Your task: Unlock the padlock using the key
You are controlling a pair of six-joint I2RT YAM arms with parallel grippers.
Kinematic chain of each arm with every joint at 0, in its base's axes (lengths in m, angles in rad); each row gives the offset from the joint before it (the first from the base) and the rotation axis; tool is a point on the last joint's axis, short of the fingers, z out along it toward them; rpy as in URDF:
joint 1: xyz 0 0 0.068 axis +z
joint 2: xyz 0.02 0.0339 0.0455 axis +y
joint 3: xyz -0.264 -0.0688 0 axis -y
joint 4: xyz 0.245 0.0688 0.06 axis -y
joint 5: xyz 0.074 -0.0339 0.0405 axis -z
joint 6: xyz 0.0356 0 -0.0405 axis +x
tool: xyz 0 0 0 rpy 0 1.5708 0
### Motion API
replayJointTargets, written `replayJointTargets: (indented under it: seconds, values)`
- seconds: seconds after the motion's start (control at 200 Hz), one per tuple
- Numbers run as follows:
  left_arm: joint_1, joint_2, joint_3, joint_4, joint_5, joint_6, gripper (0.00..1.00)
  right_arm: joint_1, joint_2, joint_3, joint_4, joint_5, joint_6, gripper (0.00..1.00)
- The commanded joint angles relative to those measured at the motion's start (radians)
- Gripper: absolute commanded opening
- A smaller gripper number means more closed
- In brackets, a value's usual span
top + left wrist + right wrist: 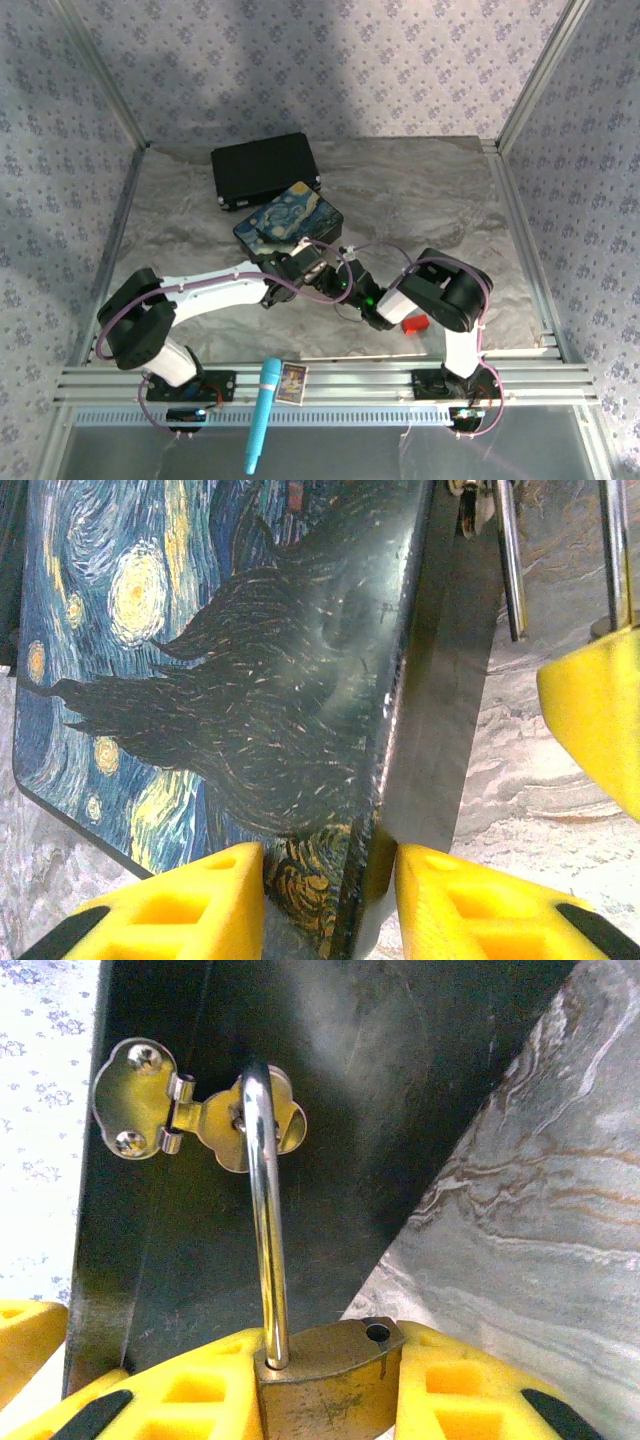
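Right gripper (330, 1365) clenched on padlock (325, 1385) below hasp (190, 1110) of box (250, 680), shackle (265, 1220) looped through hasp, left gripper (325, 880) part open around box corner

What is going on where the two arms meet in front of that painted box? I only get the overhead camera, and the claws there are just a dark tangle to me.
Observer: The right claw is gripping the padlock by its brass body, between its yellow fingers.
Operator: Is the lock shut?
Observer: No. One leg of the shackle sits in the body, and the other hole is empty.
Operator: And the other arm?
Observer: The left claw has a corner of the painted box between its part-open fingers.
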Motion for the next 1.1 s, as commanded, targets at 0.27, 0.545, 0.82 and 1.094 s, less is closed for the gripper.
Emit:
replayJointTargets:
  seconds: [0.27, 0.545, 0.82, 1.094]
  values:
    - [-0.017, 0.041, -0.034, -0.135, 0.093, -0.005, 0.38, -0.087, -0.029, 0.033, -0.01, 0.12, 0.024, 0.06]
    - [0.004, 0.138, 0.015, -0.177, 0.095, -0.025, 0.37, -0.109, 0.007, 0.021, 0.044, 0.095, 0.04, 0.07]
    - [0.015, 0.182, 0.035, -0.195, 0.111, -0.027, 0.35, -0.137, 0.099, -0.011, 0.189, 0.112, 0.144, 0.07]
    - [0.014, 0.208, 0.044, -0.195, 0.142, -0.004, 0.34, -0.125, 0.17, 0.048, 0.299, 0.173, 0.194, 0.08]
